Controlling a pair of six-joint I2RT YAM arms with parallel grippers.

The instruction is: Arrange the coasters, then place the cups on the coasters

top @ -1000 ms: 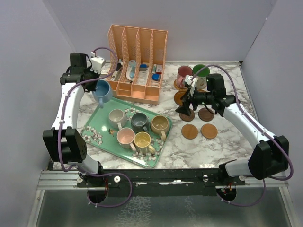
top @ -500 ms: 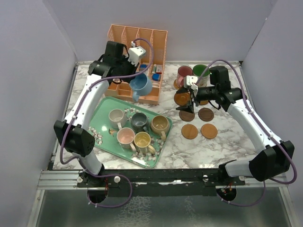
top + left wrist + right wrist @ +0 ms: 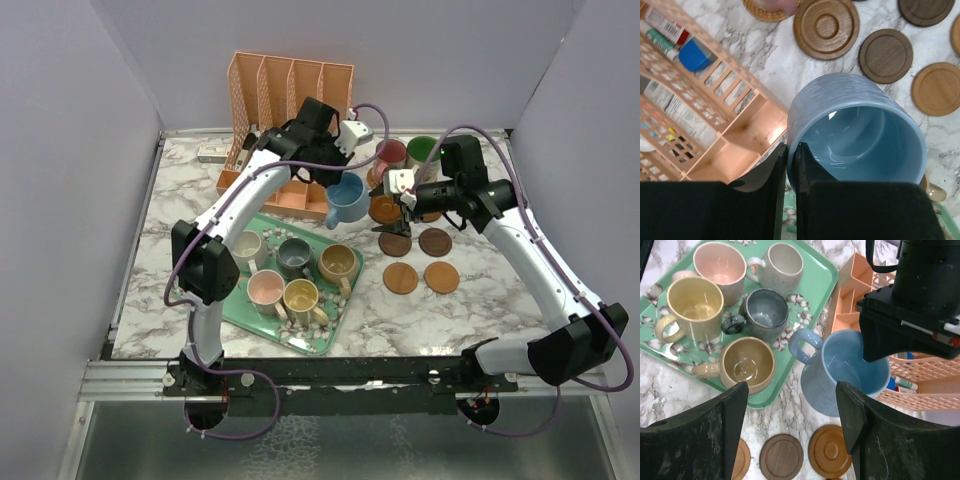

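Observation:
My left gripper [image 3: 791, 148] [image 3: 338, 178] is shut on the rim wall of the blue cup [image 3: 855, 135] [image 3: 347, 199] [image 3: 845, 372], which hangs above the marble next to the coasters. A ringed coaster [image 3: 826, 22] [image 3: 830, 450] and a dark coaster [image 3: 886, 55] [image 3: 395, 244] lie just beyond it. My right gripper [image 3: 792, 387] [image 3: 392, 206] stands open and empty over the coasters, facing the cup. Cream [image 3: 246, 247], grey-blue [image 3: 295, 257], tan [image 3: 337, 263], pink [image 3: 266, 288] and yellow [image 3: 300, 297] cups stand on the green tray [image 3: 335, 318]. Maroon [image 3: 389, 155] and green [image 3: 423, 150] cups stand at the back.
An orange desk organizer [image 3: 290, 90] [image 3: 735, 145] with small items stands behind the tray, close to the held cup. Two light coasters [image 3: 401, 277] lie nearest the front. Purple walls enclose the table on three sides.
The left arm has swung right, carrying the blue cup from the far left across the organizer to beside the coasters. The right gripper has drawn back a little and narrowed slightly.

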